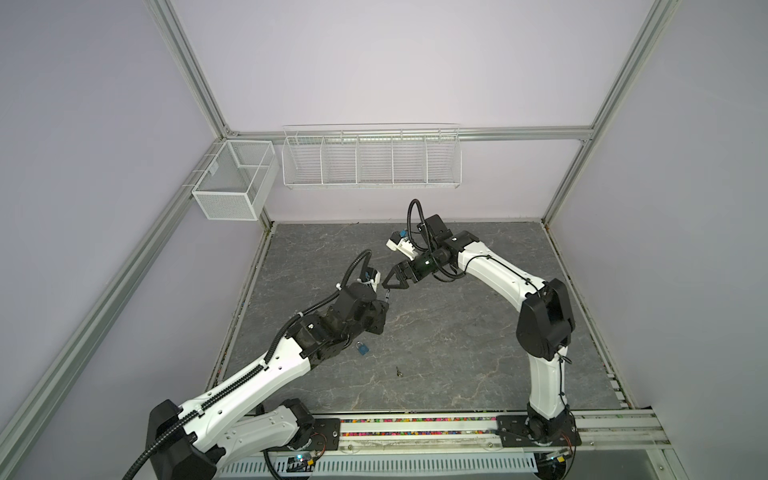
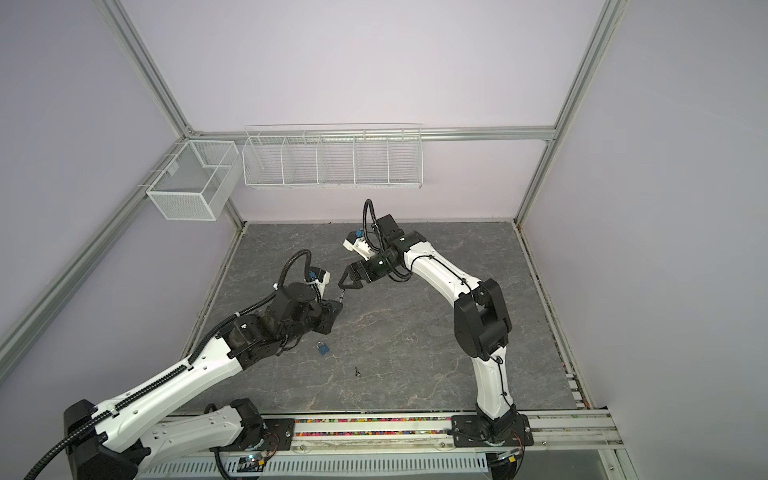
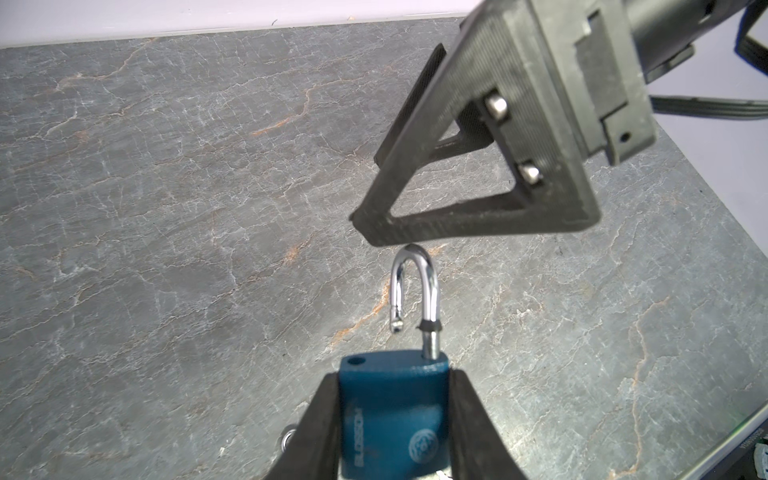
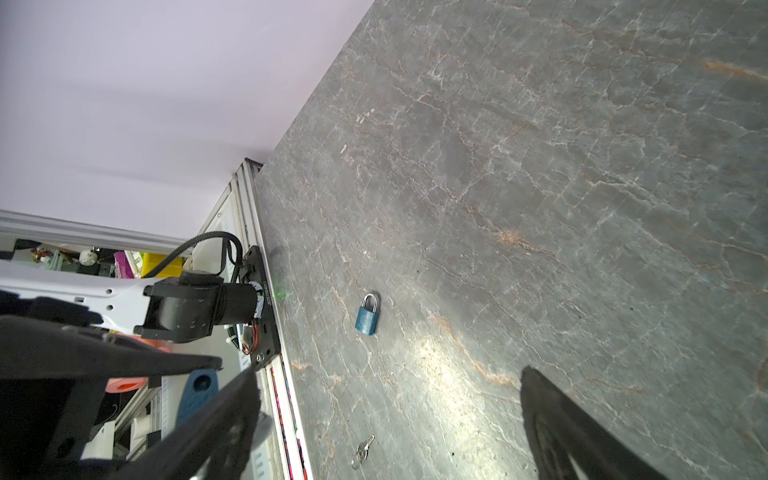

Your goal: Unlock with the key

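The left gripper (image 3: 395, 376) clamps a blue metal padlock (image 3: 395, 415), its silver shackle (image 3: 415, 286) open. The right gripper (image 1: 388, 282), jaws wide and empty, hangs just beside that padlock. The small metal key (image 1: 399, 371) lies well apart from it.

**Robot test cell, laboratory**

Enclosure of aluminium frame (image 1: 519, 134) and plain lilac wall panels (image 1: 374, 62); grey marbled tabletop (image 1: 436, 332); left arm (image 1: 257, 374), right arm (image 1: 494, 270) bolted to front rail (image 1: 415, 428); wire rack (image 1: 371, 158), mesh basket (image 1: 226, 203) wall-hung.
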Controlling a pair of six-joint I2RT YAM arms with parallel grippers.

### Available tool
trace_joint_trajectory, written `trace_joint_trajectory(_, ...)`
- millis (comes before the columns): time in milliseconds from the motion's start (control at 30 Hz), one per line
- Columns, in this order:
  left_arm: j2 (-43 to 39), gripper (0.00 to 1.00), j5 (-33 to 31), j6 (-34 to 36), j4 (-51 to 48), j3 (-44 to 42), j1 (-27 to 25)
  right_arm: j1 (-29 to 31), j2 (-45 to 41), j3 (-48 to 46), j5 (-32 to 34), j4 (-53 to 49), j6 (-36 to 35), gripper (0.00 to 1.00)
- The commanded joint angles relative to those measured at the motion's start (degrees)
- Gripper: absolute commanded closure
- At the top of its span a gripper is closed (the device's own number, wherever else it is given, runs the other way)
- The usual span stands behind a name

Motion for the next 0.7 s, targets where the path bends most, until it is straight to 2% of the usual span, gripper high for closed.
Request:
trace_joint_trajectory(0,-0.9,1.0,-0.71,0.32,1.76,1.72,-0.01,-0.52,0.35,0.87,-2.35,-3.16,-4.98,0.02)
trace_joint_trajectory(333,-0.75,1.0,-1.07,0.62,1.67,1.87,0.03,-1.5,-4.05,-4.86,-5.63,0.97,-6.36,0.02)
trace_joint_trajectory(400,-0.86,1.0,-0.99,0.62,1.61,2.11,0.03,-1.96,-5.31,-6.58,-3.87,2.54,-5.46,0.01)
trace_joint_trajectory(500,-0.95,1.0,-0.13,0.5,1.75,2.45,0.02,-4.36,-7.73,-13.06,-5.39,13.63,2.9,0.02)
trace_joint_trajectory(667,-1.04,1.0,1.88,-0.5,2.87,2.99,0.04,-3.98,-8.74,-20.64,-2.07,29.31,14.04,0.01)
